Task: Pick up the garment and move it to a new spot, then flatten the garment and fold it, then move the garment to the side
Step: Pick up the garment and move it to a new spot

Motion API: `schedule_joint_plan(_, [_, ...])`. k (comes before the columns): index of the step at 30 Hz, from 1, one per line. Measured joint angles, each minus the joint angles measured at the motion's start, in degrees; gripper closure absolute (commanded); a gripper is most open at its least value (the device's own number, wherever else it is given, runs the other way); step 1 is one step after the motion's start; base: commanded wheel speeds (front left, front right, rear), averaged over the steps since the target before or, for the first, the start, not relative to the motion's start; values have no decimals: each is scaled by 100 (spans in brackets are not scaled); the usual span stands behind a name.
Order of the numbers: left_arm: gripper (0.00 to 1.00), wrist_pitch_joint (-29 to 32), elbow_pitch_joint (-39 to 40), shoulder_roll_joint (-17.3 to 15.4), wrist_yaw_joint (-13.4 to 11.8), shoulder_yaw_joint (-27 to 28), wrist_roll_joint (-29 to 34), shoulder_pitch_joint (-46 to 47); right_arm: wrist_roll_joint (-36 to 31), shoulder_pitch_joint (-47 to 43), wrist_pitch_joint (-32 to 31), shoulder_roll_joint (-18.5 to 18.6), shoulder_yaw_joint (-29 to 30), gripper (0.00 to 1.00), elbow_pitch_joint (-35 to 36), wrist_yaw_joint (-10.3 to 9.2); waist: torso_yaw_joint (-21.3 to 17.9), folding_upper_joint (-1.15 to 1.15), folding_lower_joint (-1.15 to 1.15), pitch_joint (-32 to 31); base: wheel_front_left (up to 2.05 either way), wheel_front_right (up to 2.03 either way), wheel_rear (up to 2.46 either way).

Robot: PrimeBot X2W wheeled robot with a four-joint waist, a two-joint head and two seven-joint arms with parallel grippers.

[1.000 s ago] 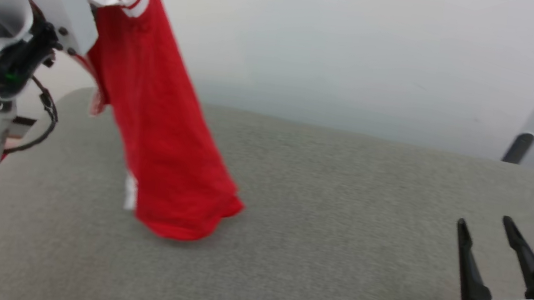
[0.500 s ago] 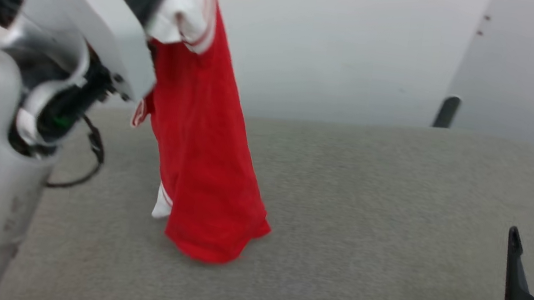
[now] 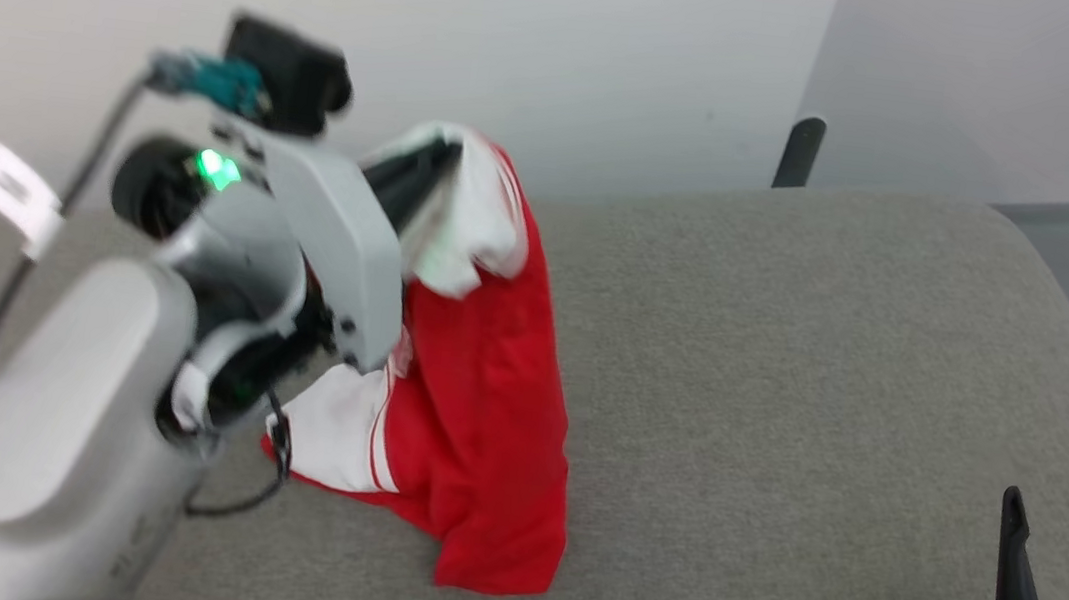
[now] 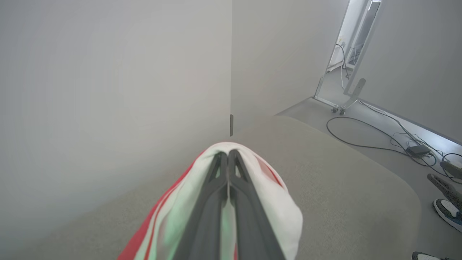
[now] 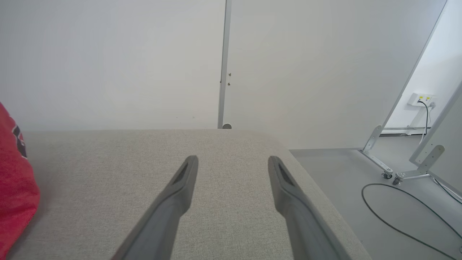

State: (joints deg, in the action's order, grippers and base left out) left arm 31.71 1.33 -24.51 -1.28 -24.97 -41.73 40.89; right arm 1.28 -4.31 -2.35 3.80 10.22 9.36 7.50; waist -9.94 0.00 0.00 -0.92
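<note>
Head view | smooth red garment [image 3: 481, 415], bunched folds | grey felt-like surface [image 3: 788, 369]

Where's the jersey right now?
Head view, left of centre: the jersey hangs from the shut left claw, its lower part heaped on the grey surface.

grey arm [image 3: 57, 427]; green light [image 3: 217, 168]; dark-fingered right claw [image 3: 1058, 496].

You are looking at the garment [image 3: 481, 415] hanging from the left gripper [image 4: 228, 155] over the left half of the table [image 3: 788, 369], with its lower end lying on it. The right gripper [image 3: 1064, 506] is hovering well apart from it, above the table's near right corner. A wall [image 3: 575, 33] is standing just behind the table, and a cable [image 5: 362, 198] is lying on the floor [image 5: 343, 173] to its right.
</note>
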Motion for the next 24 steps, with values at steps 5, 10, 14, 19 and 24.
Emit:
schedule_joint_plan(5, [100, -21, -371, 13, 23, -163, -20, -405, 22, 3, 86, -35, -18, 0, -176, 0, -125, 0, 0, 114, 0, 0, 0])
schedule_joint_plan(10, [100, 2, -844, 20, 85, -305, -104, -726, 62, 45, 185, -48, -60, 0, -332, 0, -179, 0, 0, 217, 0, 0, 0])
schedule_joint_plan(14, [97, -73, -1252, 120, 235, -443, -158, -864, 78, 154, 236, -57, -113, 0, -431, 0, -183, 0, 0, 283, 0, 0, 0])
schedule_joint_plan(19, [83, -240, -1766, 325, 392, -603, -157, -894, 116, 259, 263, -64, -218, 0, -524, 0, -178, 0, 0, 329, 0, 0, 0])
schedule_joint_plan(24, [11, -387, -2193, 521, 572, -788, -153, -842, 113, 277, 254, -67, -330, 0, -547, 0, -158, 0, 0, 292, 0, 0, 0])
